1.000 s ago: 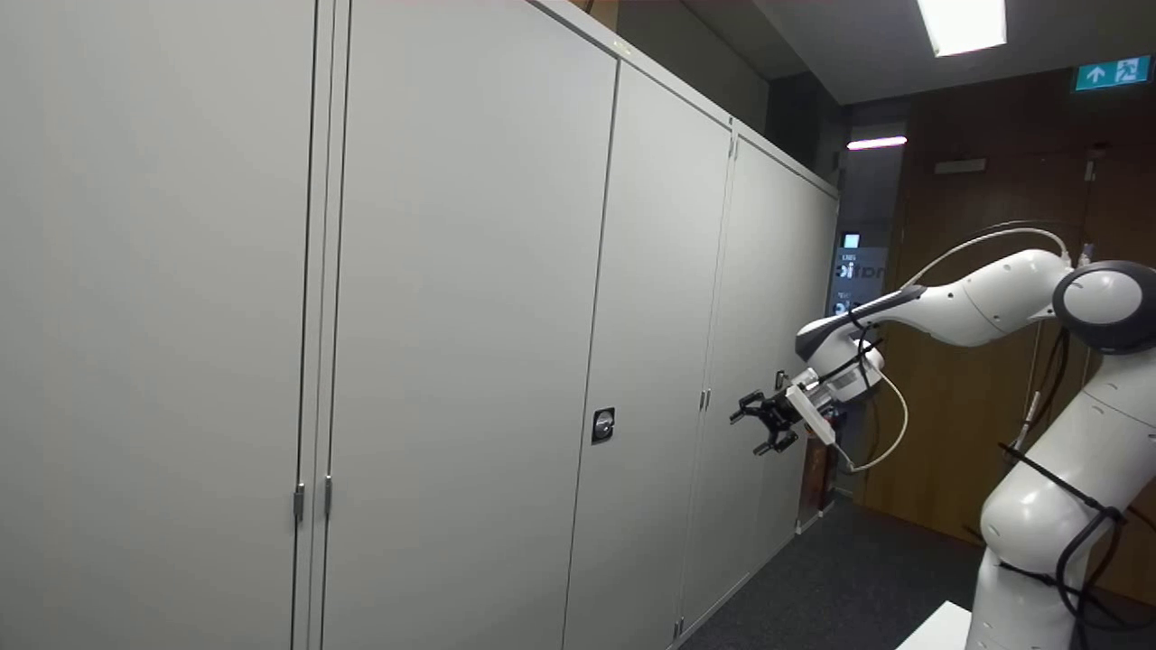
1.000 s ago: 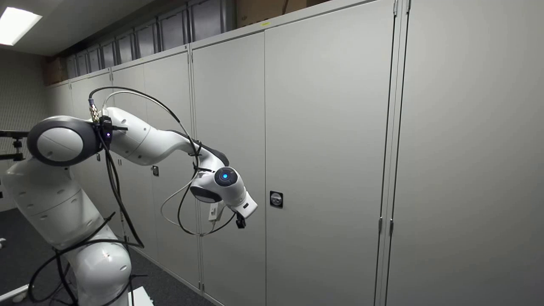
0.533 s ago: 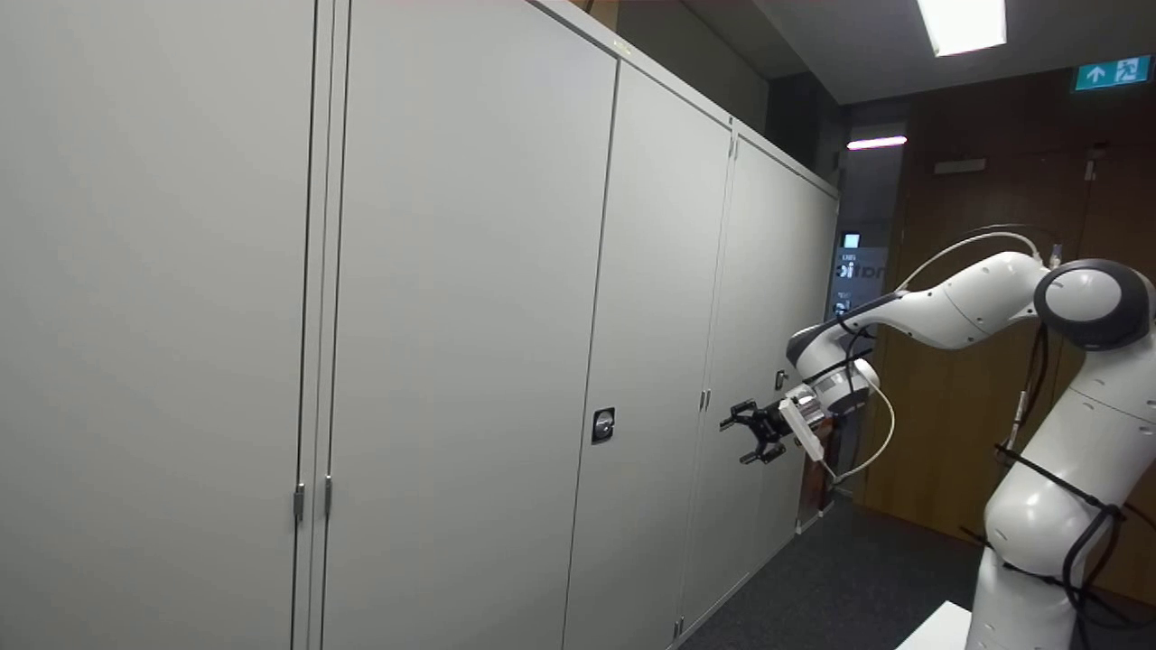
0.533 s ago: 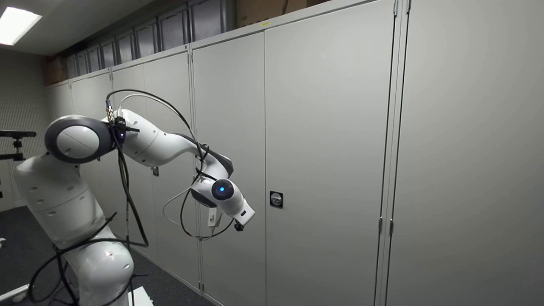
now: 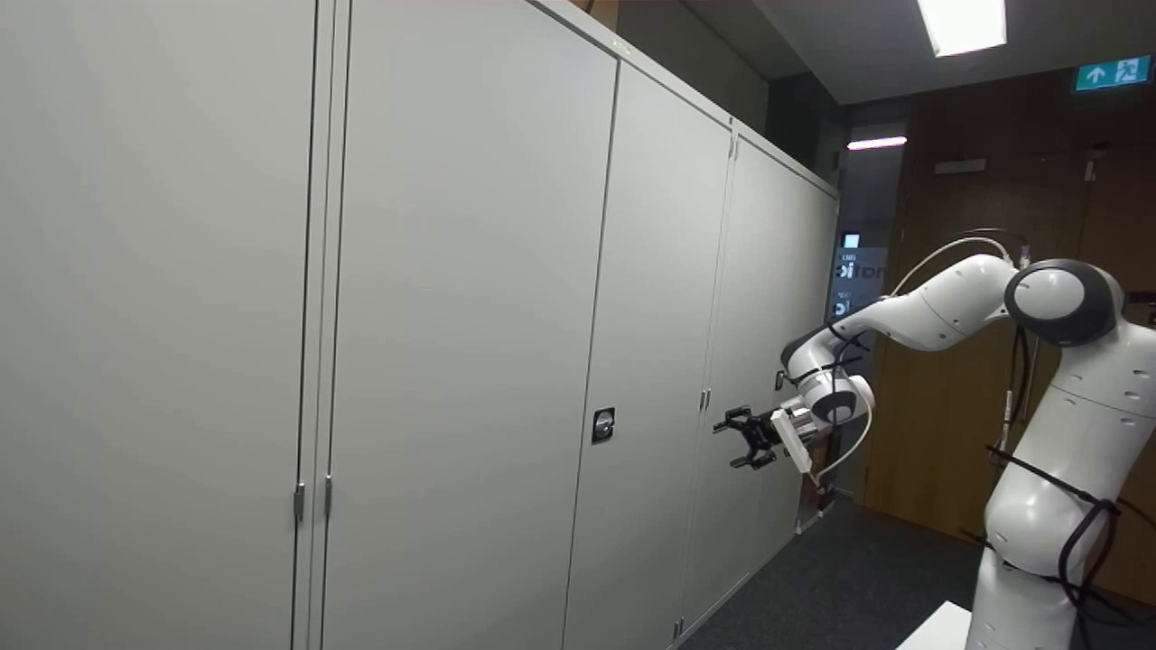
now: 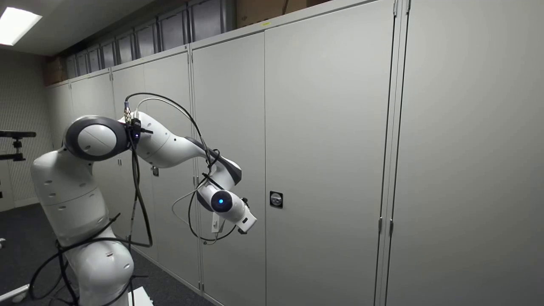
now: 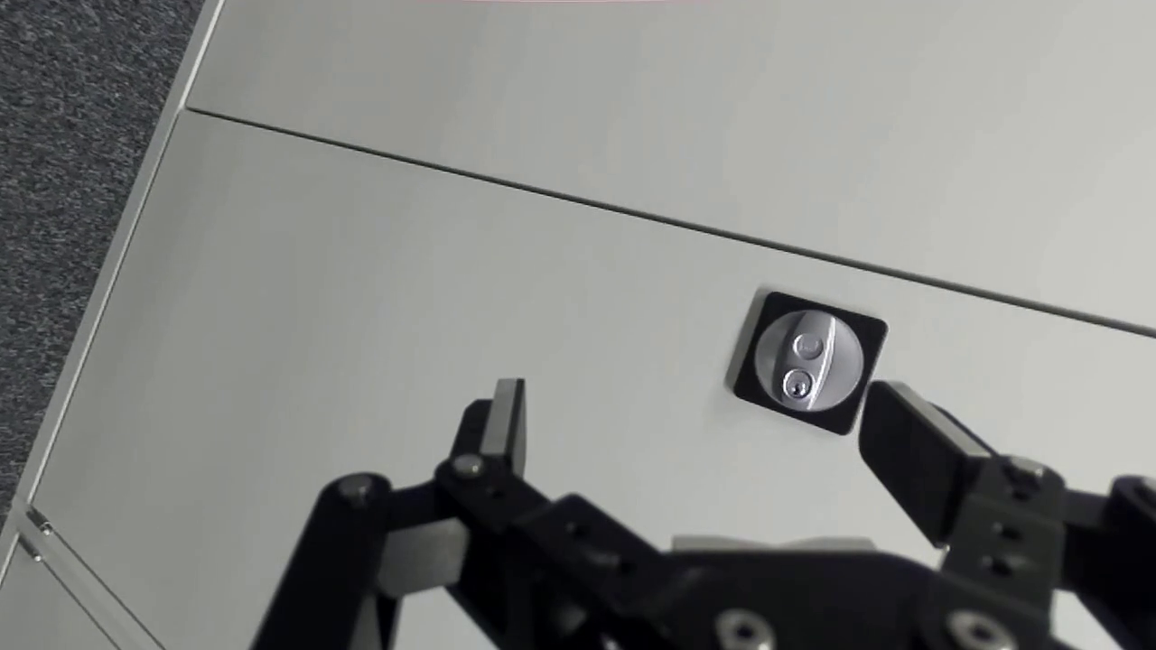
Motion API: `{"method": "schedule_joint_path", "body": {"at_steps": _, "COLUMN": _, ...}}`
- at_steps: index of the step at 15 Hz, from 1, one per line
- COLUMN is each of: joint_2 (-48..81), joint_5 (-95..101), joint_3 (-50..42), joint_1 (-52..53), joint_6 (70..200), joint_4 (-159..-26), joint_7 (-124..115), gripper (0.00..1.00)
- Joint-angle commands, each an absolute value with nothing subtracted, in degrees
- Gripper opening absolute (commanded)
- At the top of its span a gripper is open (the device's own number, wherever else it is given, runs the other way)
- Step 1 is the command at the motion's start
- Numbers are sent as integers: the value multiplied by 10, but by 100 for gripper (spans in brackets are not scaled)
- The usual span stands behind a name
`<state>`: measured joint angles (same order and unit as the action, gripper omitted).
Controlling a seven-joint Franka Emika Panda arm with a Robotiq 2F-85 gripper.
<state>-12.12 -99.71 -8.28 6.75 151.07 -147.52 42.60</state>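
My black gripper (image 5: 728, 445) is open and empty in front of the grey cabinet doors. In the wrist view the gripper's fingers (image 7: 697, 386) stand wide apart. A round silver turn-lock (image 7: 809, 361) on a square black plate shows beyond them, nearer the right finger. That fingertip overlaps a corner of the plate in the picture; I see no grip on it. The lock also shows in both exterior views (image 5: 603, 425) (image 6: 276, 199), just right of a door seam. The lock's door (image 6: 327, 127) is shut. In an exterior view the wrist hides most of the gripper (image 6: 244, 216).
More tall grey cabinets (image 6: 165, 106) run along the wall, with a further lock (image 6: 155, 171). Grey bins (image 6: 208, 19) stand on top. Black cables (image 6: 140, 199) loop from the arm. A white surface (image 5: 939, 627) is at the arm's base. A wooden door (image 5: 975, 298) stands behind.
The arm has moved closer to the lock's cabinet: leftward in an exterior view, rightward at its elbow in an exterior view. The gripper has dropped slightly and stays open. The doors have not moved.
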Motion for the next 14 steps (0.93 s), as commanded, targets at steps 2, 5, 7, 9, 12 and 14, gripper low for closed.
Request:
{"method": "schedule_joint_path", "body": {"at_steps": 2, "joint_2": -77, "joint_5": -1097, "joint_3": -83, "joint_1": 69, "joint_6": 1503, "joint_4": -1426, "joint_7": 485, "gripper": 100}}
{"method": "schedule_joint_path", "body": {"at_steps": 5, "joint_2": -56, "joint_5": -1167, "joint_3": -81, "joint_1": 67, "joint_6": 1501, "joint_4": -1396, "joint_7": 524, "gripper": 100}}
{"method": "schedule_joint_path", "body": {"at_steps": 7, "joint_2": -44, "joint_5": -1208, "joint_3": -80, "joint_1": 67, "joint_6": 1498, "joint_4": -1381, "joint_7": 555, "gripper": 100}}
{"method": "schedule_joint_path", "body": {"at_steps": 9, "joint_2": -34, "joint_5": -1238, "joint_3": -79, "joint_1": 68, "joint_6": 1494, "joint_4": -1370, "joint_7": 582, "gripper": 100}}
{"method": "schedule_joint_path", "body": {"at_steps": 12, "joint_2": -23, "joint_5": -1270, "joint_3": -76, "joint_1": 69, "joint_6": 1484, "joint_4": -1361, "joint_7": 618, "gripper": 100}}
{"method": "schedule_joint_path", "body": {"at_steps": 14, "joint_2": -17, "joint_5": -1286, "joint_3": -74, "joint_1": 69, "joint_6": 1473, "joint_4": -1359, "joint_7": 640, "gripper": 100}}
